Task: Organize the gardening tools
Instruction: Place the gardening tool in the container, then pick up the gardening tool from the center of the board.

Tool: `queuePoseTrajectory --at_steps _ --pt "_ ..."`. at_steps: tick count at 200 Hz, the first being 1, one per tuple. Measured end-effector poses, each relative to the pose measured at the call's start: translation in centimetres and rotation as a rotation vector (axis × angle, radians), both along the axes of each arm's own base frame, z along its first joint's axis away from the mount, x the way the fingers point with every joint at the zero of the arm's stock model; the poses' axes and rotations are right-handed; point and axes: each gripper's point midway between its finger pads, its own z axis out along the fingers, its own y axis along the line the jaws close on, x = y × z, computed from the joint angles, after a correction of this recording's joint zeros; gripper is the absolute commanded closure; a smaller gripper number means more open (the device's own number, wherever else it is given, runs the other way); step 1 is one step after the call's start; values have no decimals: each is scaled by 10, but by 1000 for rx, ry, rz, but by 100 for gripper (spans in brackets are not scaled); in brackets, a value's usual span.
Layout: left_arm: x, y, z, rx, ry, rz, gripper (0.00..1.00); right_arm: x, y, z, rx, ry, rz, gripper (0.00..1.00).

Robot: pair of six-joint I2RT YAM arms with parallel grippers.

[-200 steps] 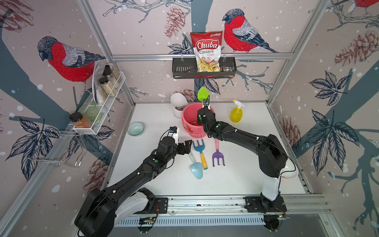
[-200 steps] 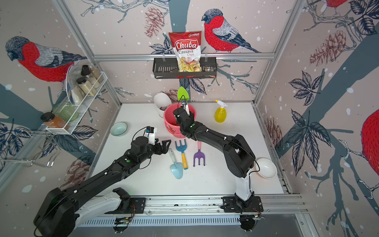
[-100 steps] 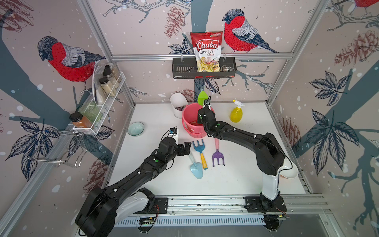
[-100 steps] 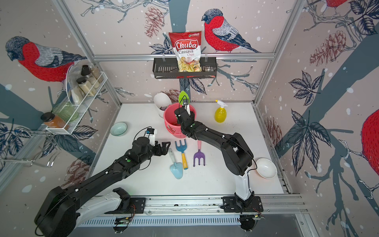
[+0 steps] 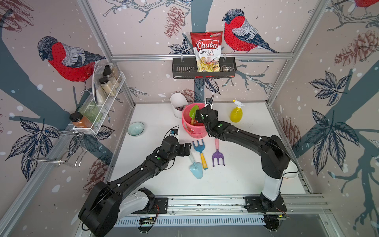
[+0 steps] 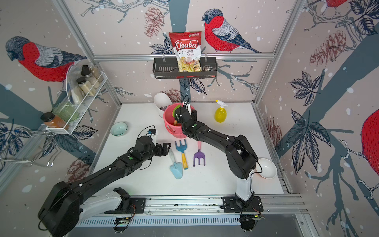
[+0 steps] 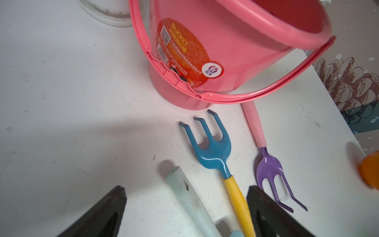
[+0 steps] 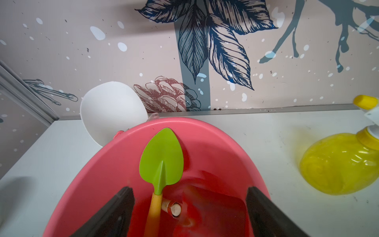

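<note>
**Status.** By my count two of six items are stowed. The green spade (image 8: 162, 158) stands blade-up in the pink bucket (image 5: 189, 128), leaning on the wall nearest the back edge. The red shovel (image 8: 213, 205) lies in the bottom beside it. The right gripper (image 8: 189, 190) hangs over the bucket mouth, jaws wide and empty. Neither finger touches the spade.

**Remaining.** The blue fork (image 5: 198, 146), purple rake (image 5: 218, 158) and light-blue trowel (image 5: 196, 169) lie side by side at mid-bench, just in front of the bucket. The rake's pink handle reaches the bucket's foot. The yellow spray bottle (image 5: 236, 113) stands upright near the back edge, toward the right corner and apart from the bucket. The left gripper (image 7: 186, 188) hovers low over the trowel handle, jaws wide, holding nothing. I judge the trowel the likely next pick.

**Surface.** The bench (image 5: 235, 174) is white, matt and lightly scuffed. A white cup (image 5: 178, 102) stands just beside the bucket at the back edge. A teal bowl (image 5: 135, 128) sits near the left edge and a white bowl (image 6: 266, 169) near the right edge.

**Room.** Bird-print walls (image 5: 143, 30) close three sides. A wire rack (image 5: 106, 102) of jars hangs on the left wall. A black shelf (image 5: 184, 67) on the back wall holds a chips bag (image 5: 207, 51).
</note>
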Motion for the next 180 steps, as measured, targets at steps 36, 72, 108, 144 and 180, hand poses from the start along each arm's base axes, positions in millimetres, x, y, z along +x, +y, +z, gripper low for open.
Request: queuePoseTrajectory --at_steps 36,72,108,144,180 --pt "-6 -6 -14 5 76 -9 7 -16 -6 24 46 -20 7 2" --pt "-14 -24 -22 28 153 -29 14 -35 -18 36 69 1 9 0" --pt "-11 -28 -39 87 271 8 29 -58 -40 38 91 43 5 0" --pt "-16 -25 -58 121 375 53 31 -85 -62 45 136 64 5 0" --pt "-18 -26 -74 128 439 79 31 -105 -89 42 161 75 -15 0"
